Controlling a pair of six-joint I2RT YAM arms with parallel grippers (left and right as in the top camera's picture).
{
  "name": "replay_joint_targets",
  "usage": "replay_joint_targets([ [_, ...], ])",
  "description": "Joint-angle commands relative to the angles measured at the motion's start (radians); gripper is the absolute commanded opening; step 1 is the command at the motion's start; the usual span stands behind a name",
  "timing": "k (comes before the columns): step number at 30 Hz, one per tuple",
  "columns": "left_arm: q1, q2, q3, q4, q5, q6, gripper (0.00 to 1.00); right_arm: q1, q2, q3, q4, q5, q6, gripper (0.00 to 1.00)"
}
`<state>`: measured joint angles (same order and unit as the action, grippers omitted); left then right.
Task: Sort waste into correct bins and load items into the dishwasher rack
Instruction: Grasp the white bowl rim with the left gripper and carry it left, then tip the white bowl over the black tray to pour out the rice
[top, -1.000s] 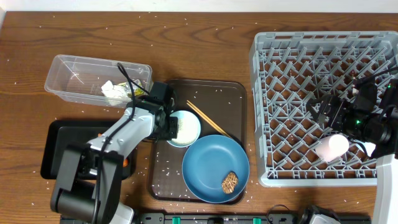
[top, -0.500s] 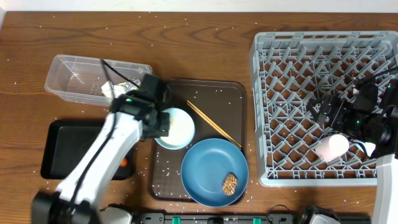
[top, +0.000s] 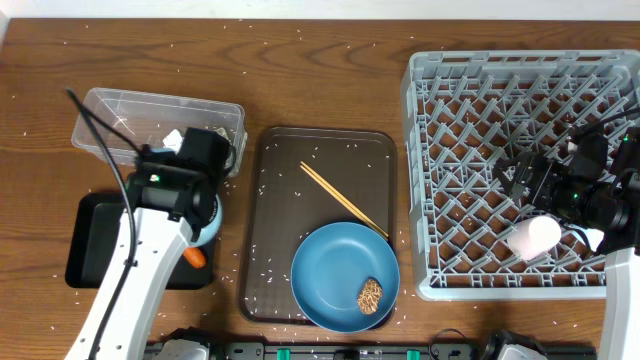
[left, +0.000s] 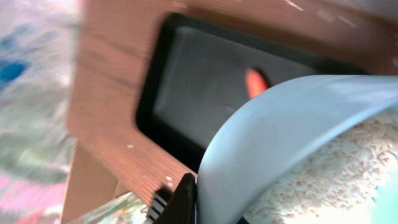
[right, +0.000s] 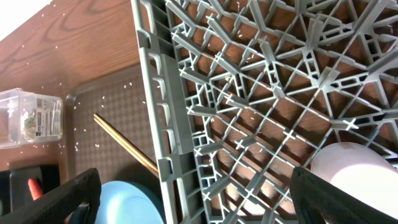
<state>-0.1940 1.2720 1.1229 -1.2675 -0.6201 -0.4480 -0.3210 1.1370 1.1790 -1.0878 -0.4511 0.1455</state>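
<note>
My left gripper (top: 203, 217) is shut on the rim of the white bowl (top: 211, 231) and holds it tilted over the right end of the shallow black bin (top: 95, 235). The arm hides most of the bowl from overhead. In the left wrist view the gripper (left: 202, 202) pinches the bowl (left: 292, 118), which holds white rice (left: 323, 177), above the black bin (left: 199, 93) and an orange carrot (left: 255, 82). The carrot (top: 195, 257) lies in the bin. My right gripper (top: 522, 178) is open and empty over the grey dishwasher rack (top: 520, 70), beside a pale pink cup (top: 533, 237).
A clear tub (top: 115, 115) with crumpled tissue (top: 175, 140) stands behind the black bin. A brown tray (top: 320, 150) holds wooden chopsticks (top: 343, 198) and a blue plate (top: 340, 265) with a brown lump (top: 370, 293). Rice grains are scattered over the table.
My left arm has carried the bowl off the brown tray and leftward to over the black bin. The right arm and the pink cup have not moved.
</note>
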Motion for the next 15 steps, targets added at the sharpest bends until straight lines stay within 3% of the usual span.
replay_joint_targets([
  [1, 0.027, 0.008, 0.000, 0.005, -0.191, -0.147, 0.06, 0.016, 0.000, 0.016, -0.001, 0.003, -0.004, 0.91],
  [6, 0.051, 0.061, -0.014, -0.043, -0.342, -0.165, 0.06, 0.016, 0.000, 0.016, -0.002, 0.003, -0.005, 0.91],
  [10, 0.070, 0.130, -0.022, -0.067, -0.377, -0.204, 0.06, 0.016, 0.000, 0.016, -0.001, 0.006, -0.005, 0.92],
  [15, 0.078, 0.262, -0.023, -0.074, -0.444, -0.129, 0.06, 0.016, 0.000, 0.016, -0.002, 0.026, -0.005, 0.92],
])
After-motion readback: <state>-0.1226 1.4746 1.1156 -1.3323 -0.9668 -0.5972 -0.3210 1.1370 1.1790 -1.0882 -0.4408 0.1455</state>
